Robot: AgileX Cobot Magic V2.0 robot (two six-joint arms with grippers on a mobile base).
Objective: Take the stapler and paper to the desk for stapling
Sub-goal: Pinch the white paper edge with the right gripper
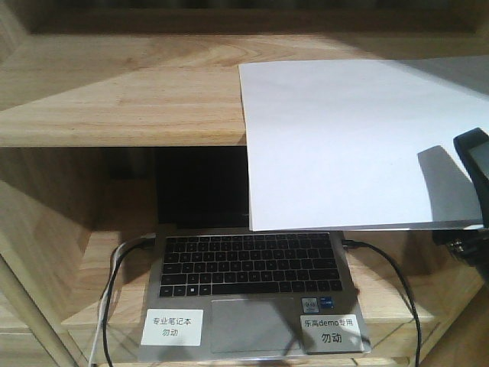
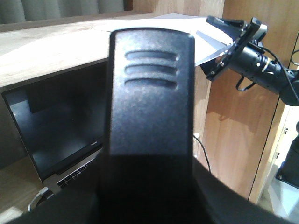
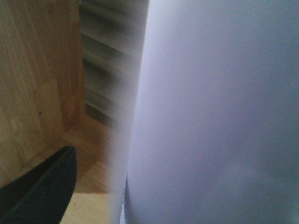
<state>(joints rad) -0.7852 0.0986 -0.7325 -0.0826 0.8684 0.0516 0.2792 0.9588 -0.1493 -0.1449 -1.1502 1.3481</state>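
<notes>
Right now the right gripper straddles, jaws apart, the plain white rectangular paper sheet overhanging the pale wooden shelf. Closing on it comes next, I'd judge. Whether the left gripper is wide or closed, I can't tell.

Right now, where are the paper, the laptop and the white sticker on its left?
paper (image 1: 351, 145): front view, middle of the sheet.
laptop (image 1: 252, 264): front view, on its keyboard.
white sticker (image 1: 173, 323): front view, centre of the label.
</notes>
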